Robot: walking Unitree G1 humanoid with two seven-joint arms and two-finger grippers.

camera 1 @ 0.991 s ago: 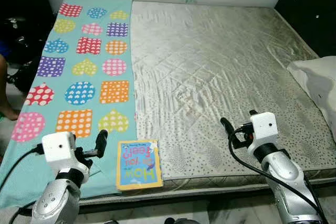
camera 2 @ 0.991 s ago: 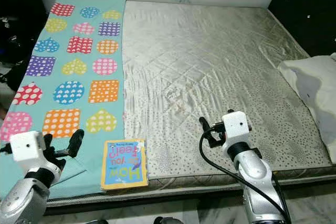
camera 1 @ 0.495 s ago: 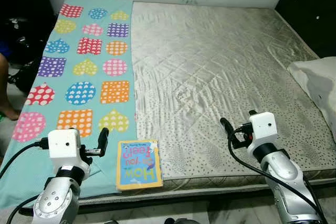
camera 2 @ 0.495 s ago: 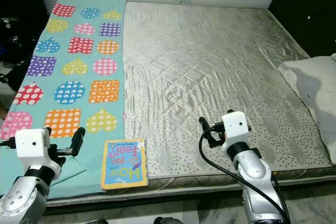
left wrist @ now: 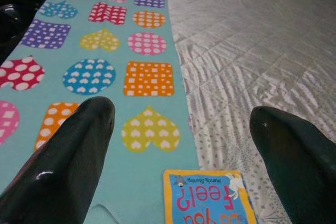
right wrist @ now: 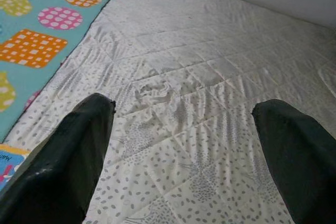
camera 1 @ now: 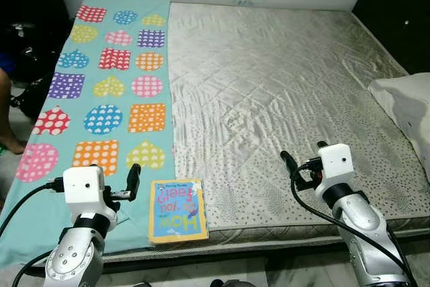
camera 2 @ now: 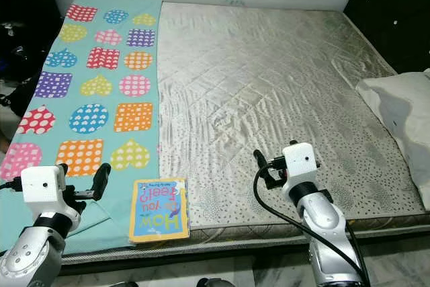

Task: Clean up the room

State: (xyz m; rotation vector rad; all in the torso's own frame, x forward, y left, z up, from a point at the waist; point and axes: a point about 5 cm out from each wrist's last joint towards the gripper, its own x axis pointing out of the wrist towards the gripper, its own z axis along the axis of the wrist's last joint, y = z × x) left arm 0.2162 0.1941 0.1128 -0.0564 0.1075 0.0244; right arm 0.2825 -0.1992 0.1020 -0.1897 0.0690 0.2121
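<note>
We take the book as our landmark: a small board book with a yellow border and blue cover, lying flat on the bed at its near edge, printed upside down from where we stand. It sits right at the seam where the teal blanket with coloured hearts, circles and squares meets the bare silvery quilted mattress. The book's left edge overlaps the blanket, the rest lies on the mattress.

Our left claw hovers just left of the book, over the blanket's near end, not touching the book. In the left wrist view its two black fingers stand wide apart, with the book's top edge showing low between them and a yellow heart patch beyond it.

Our right claw hangs to the right of the book, well apart from it, over the bare mattress near the front edge. Its fingers are also spread wide with nothing between them; a corner of the book shows beside one finger in the right wrist view.

Far right of the book, a white pillow rests at the bed's right edge. Far left of the book, beyond the blanket, a person's leg stands on the floor by the bed.
</note>
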